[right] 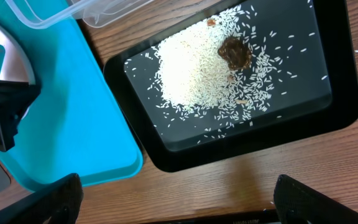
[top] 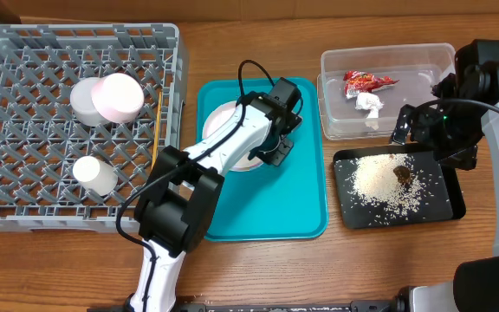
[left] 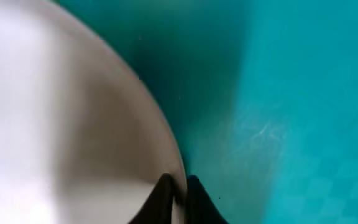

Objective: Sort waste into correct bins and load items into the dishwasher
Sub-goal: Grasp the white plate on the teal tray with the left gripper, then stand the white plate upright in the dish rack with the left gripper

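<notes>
Looking through your left wrist, you see left jaws pinching the white plate [left: 55, 124] rim on the teal tray [left: 291, 93]; overhead hides that. Right jaws hang spread above the rice-strewn black tray [right: 303, 102] on the wooden counter [right: 229, 180].

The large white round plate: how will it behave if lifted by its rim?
Likely stiff and smooth-glazed, so the large white round plate may slip in the left gripper. Pinched at one edge only, it probably tilts downward.

The left arm [top: 199, 154] hides most of the white plate [top: 218, 115], blurred in its wrist view.
</notes>
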`<action>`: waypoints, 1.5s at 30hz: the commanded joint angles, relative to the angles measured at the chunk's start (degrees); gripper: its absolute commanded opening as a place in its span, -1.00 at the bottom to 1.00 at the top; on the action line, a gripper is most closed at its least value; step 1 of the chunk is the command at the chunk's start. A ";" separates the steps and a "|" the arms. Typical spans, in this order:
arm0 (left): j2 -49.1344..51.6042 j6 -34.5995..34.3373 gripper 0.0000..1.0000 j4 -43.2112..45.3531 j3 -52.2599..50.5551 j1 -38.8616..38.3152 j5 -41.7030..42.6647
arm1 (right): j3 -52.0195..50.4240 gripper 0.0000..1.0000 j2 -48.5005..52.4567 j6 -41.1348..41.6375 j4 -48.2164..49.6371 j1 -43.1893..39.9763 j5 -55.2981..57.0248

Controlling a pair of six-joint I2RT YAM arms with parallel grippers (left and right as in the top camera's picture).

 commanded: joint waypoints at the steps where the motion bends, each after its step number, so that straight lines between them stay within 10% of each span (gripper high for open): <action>1: 1.88 -2.29 -0.92 -2.21 1.64 -0.15 0.04 | 1.51 1.00 -0.81 0.61 0.22 0.09 0.33; 19: -3.91 -7.87 -0.92 -22.99 35.65 6.34 0.59 | 1.51 1.00 -0.81 0.61 0.07 0.09 0.35; 33: -8.02 2.32 -0.92 -26.01 34.38 29.18 31.26 | 1.51 1.00 -0.81 0.61 0.20 0.09 0.33; 45: -8.02 6.40 -0.92 -24.24 26.40 37.59 39.23 | 1.51 1.00 -0.81 0.63 0.00 0.09 0.33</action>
